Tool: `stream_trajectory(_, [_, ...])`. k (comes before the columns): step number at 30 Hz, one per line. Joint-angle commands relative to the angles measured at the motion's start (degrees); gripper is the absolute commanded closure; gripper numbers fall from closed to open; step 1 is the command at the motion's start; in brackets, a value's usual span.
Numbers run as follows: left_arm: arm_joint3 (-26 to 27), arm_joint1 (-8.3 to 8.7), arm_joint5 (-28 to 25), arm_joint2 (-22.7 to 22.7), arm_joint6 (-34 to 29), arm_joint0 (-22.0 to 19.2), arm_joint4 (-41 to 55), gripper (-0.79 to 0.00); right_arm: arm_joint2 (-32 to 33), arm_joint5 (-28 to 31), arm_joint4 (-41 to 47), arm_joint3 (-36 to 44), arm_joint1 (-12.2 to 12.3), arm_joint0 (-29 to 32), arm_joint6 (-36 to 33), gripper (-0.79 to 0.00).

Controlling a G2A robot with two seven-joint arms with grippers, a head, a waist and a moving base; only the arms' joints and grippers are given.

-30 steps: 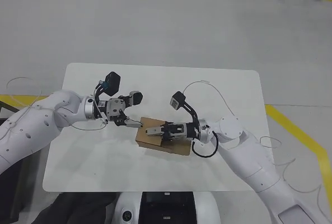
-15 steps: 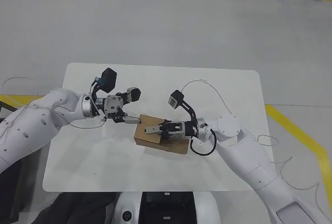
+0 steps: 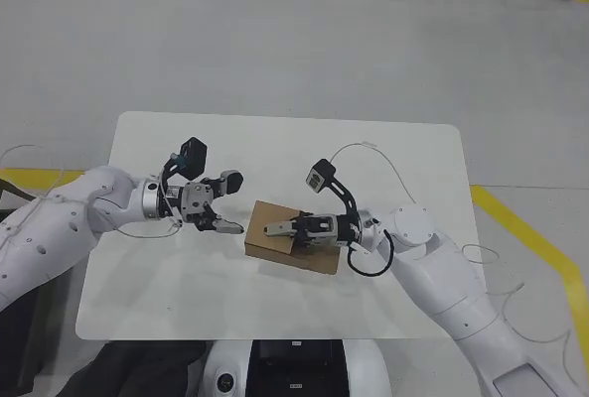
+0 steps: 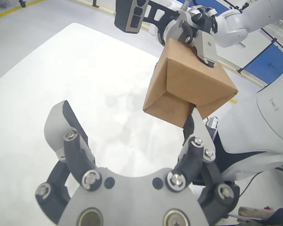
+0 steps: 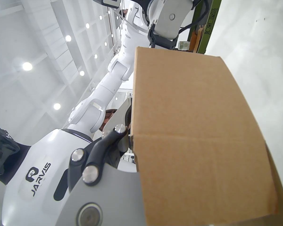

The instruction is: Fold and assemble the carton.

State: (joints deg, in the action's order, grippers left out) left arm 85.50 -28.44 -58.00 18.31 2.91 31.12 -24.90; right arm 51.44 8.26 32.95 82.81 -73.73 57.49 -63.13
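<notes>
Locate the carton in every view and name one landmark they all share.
Top view: carton near the middle of the table, gripped by the right end effector.
Left wrist view: carton just beyond the open left end effector.
Right wrist view: carton close up, clamped in the right end effector.
Shared landmark: the white table.
</notes>
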Motion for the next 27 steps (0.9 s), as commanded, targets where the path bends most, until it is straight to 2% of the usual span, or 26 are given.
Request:
stream_trajectory(1, [0.18,-0.35,0.00,-0.04,-0.57,-0.10,0.31,-0.785,-0.21,-0.06,-0.09,0.00,-0.08,-0.11,0.19,0.000])
stream_trajectory(18, [0.63,-2.15,0.00,0.85,-3.30,-0.38,2.22,-0.785,-2.33,0.25,0.25,-1.25,-1.03,-1.47,0.40,0.000])
stream_trajectory(22, [0.05,-2.09,0.00,1.38,-3.15,-0.11,2.28,-0.785,-1.62,0.49,0.74,-1.35,-0.94,-1.41,-0.16,0.000])
stream_trajectory(27, [-2.21,-1.18,0.00,2.83,-0.54,1.09,3.05,-0.785,0.11,0.54,0.86,-1.16,-0.46,-0.51,-1.13,0.000])
